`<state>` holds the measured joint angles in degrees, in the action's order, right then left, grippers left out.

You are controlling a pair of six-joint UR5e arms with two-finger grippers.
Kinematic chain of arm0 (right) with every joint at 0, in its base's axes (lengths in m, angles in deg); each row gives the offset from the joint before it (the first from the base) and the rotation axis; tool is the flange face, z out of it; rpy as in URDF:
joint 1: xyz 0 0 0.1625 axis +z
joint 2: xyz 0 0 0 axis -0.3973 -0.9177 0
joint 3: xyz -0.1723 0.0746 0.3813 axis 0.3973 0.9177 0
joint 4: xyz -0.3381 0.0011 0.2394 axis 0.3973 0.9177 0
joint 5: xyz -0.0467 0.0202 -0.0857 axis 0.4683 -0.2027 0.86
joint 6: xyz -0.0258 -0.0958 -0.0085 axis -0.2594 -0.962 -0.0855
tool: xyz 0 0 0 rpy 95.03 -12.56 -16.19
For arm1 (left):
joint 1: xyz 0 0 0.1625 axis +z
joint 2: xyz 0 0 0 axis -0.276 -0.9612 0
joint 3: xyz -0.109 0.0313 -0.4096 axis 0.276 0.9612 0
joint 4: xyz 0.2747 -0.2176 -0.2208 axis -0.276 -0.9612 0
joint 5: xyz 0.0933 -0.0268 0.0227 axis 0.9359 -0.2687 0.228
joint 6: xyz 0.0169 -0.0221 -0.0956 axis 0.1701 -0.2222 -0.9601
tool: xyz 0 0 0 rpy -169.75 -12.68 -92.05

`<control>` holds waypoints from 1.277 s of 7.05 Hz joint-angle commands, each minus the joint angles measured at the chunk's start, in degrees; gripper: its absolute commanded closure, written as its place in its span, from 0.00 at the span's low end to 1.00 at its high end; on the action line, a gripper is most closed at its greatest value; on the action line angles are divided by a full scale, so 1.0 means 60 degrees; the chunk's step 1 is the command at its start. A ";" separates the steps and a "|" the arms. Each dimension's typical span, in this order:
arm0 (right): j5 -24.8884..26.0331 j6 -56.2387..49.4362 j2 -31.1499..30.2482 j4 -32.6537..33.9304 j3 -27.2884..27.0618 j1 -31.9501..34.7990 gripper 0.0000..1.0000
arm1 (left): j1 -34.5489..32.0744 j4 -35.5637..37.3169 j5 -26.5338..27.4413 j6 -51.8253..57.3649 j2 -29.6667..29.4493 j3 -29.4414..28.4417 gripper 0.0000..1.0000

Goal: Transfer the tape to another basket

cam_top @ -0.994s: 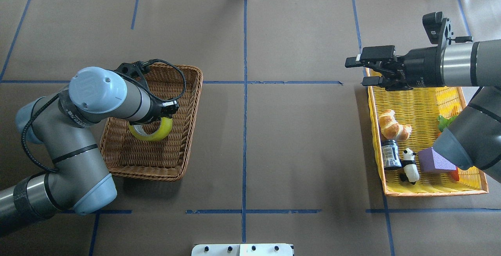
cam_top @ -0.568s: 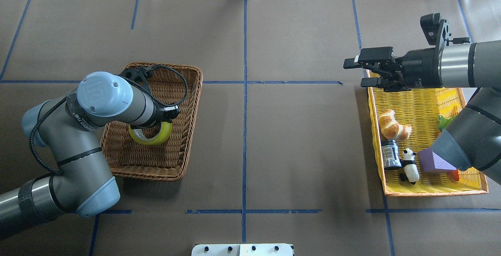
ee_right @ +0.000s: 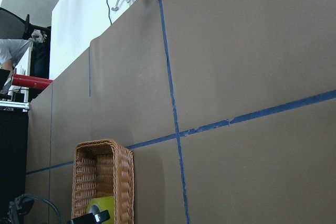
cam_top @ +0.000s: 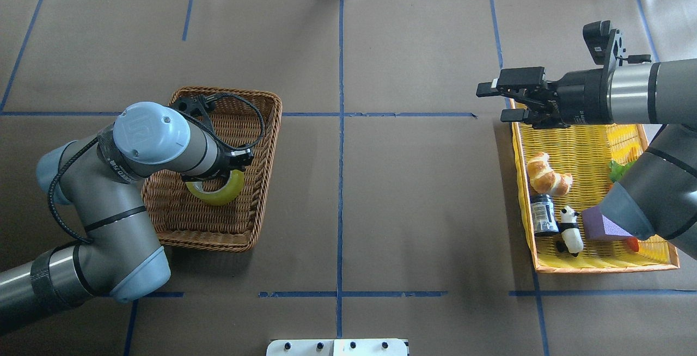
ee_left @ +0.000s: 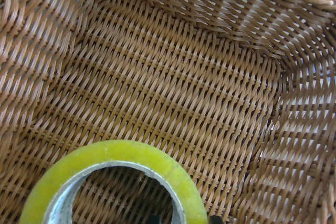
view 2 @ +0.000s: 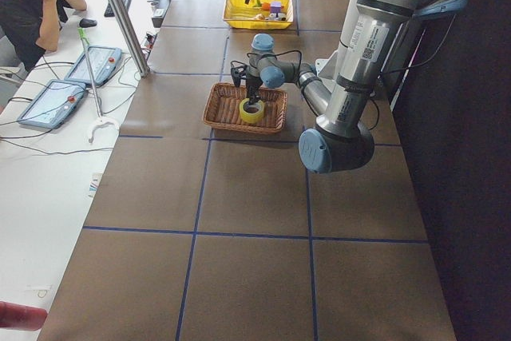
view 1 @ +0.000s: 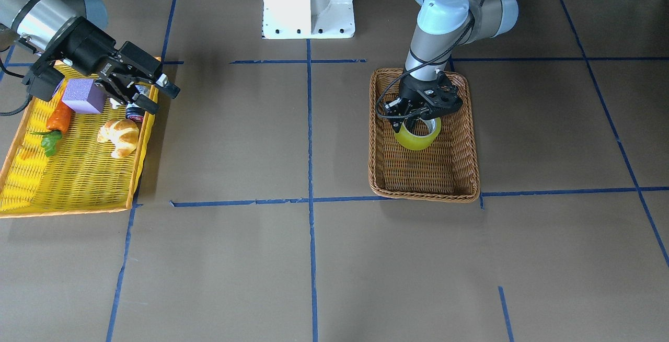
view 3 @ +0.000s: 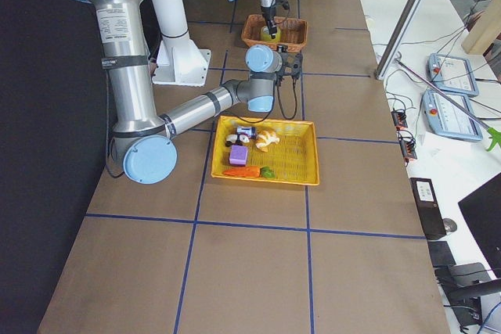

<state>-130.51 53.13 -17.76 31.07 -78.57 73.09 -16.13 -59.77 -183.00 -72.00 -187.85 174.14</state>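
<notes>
Tape tilts on edge inside the wicker basket, woven walls all around, with the yellow basket well apart at 3 o'clock, the right gripper above its corner, jaws spread wide, while the left gripper opens at the translucent yellow-green roll's upper rim, pale core showing.
</notes>
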 commanded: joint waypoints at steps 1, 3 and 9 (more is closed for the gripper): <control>-0.0173 -0.0029 0.0026 0.0513 -0.0020 0.0329 0.00 | -0.0554 0.0003 -0.0127 0.0693 -0.0037 0.0608 0.00; -0.1455 -0.1060 0.0055 0.2267 -0.0181 0.1629 0.00 | -0.1811 0.0033 -0.1115 0.2258 0.0108 0.1110 0.00; -0.2869 -1.2222 -0.1213 1.0118 -0.1280 0.4868 0.00 | -0.7595 0.2335 -0.3820 1.3172 0.2789 0.1024 0.00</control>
<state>-147.68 -3.03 -21.57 82.80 -85.28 98.16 -54.73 -52.88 -205.65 -8.65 -171.99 180.97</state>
